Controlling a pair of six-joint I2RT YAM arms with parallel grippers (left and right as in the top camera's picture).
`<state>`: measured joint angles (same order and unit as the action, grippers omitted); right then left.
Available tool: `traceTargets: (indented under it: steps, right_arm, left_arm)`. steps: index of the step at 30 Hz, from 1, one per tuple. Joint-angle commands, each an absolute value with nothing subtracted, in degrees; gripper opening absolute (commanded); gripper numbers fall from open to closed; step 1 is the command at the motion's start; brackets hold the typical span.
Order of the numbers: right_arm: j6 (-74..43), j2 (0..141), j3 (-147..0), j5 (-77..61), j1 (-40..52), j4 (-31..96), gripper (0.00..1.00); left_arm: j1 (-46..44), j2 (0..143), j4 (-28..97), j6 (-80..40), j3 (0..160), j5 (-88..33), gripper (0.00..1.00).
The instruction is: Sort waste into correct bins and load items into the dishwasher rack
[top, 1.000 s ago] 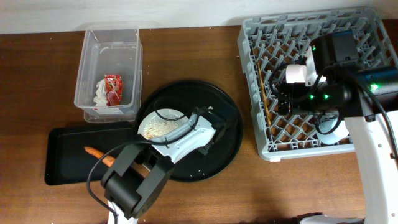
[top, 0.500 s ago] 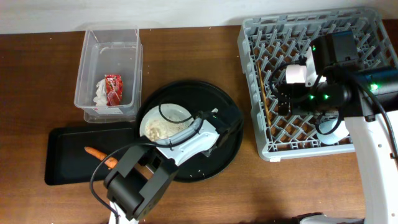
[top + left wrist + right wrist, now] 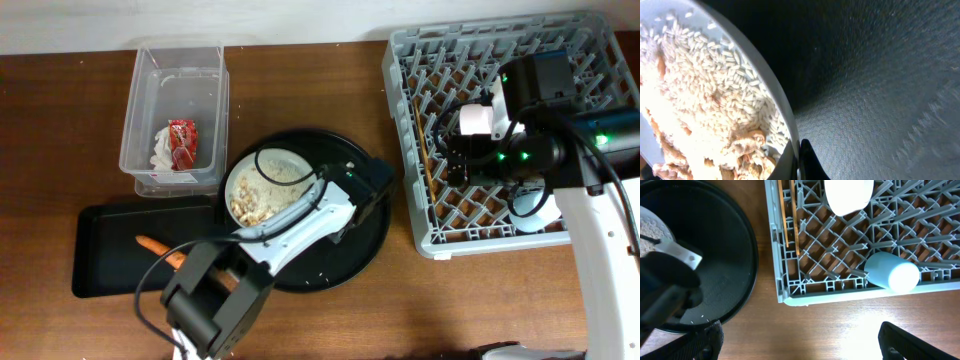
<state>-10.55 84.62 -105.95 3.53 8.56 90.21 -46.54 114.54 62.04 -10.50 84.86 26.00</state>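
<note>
The round pale dish point(image 3: 285, 158) is lifted at a tilt over the large round black tray point(image 3: 350, 250) and holds beige food scraps point(image 3: 255, 200) and rice. My left gripper point(image 3: 325, 190) is shut on the dish's right rim; the left wrist view shows the rim point(image 3: 776, 87) pinched between the fingertips point(image 3: 799, 160), with scraps point(image 3: 705, 100) heaped inside. The clear tub point(image 3: 150, 70) holds the tissue point(image 3: 160, 155) and the red wrapper point(image 3: 182, 135). The carrot point(image 3: 160, 248) lies on the flat black tray point(image 3: 100, 270). My right gripper point(image 3: 800, 347) is open and empty over the dishwasher rack.
In the rack point(image 3: 810, 287) lie two chopsticks point(image 3: 790, 215), also in the overhead view point(image 3: 425, 150), a pale cup on its side point(image 3: 892, 272) and a white cup point(image 3: 847, 195). Bare wooden table point(image 3: 840, 330) runs in front of the rack.
My left gripper has risen a little with the dish rim in it. The dish shifted toward the tray's back left and the scraps gathered at its left side. The right arm has not moved.
</note>
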Motion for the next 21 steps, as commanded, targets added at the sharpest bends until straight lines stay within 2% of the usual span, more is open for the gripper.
traceTargets:
  steps: [1, 9, 12, 15, 21]
  right_arm:
    - [-11.0, 84.7, -106.1, 3.2, 8.6, 90.2, 0.98]
    - [-11.0, 84.7, -106.1, 3.2, 8.6, 90.2, 0.98]
    - [-11.0, 84.7, -106.1, 3.2, 8.6, 90.2, 0.98]
    - [-11.0, 84.7, -106.1, 3.2, 8.6, 90.4, 0.98]
    - [-11.0, 84.7, -106.1, 3.2, 8.6, 90.6, 0.98]
  left_arm:
    - [-46.9, 109.4, 66.4, -11.6, 90.3, 28.7, 0.00]
    - [-44.4, 101.4, 78.3, -23.2, 95.1, 30.2, 0.00]
    - [-37.6, 98.8, 80.4, -23.8, 95.1, 23.9, 0.00]
    - [-24.9, 98.7, 81.6, -22.2, 94.1, 15.2, 0.00]
    - [-8.0, 98.5, 79.2, -20.5, 89.5, 8.9, 0.00]
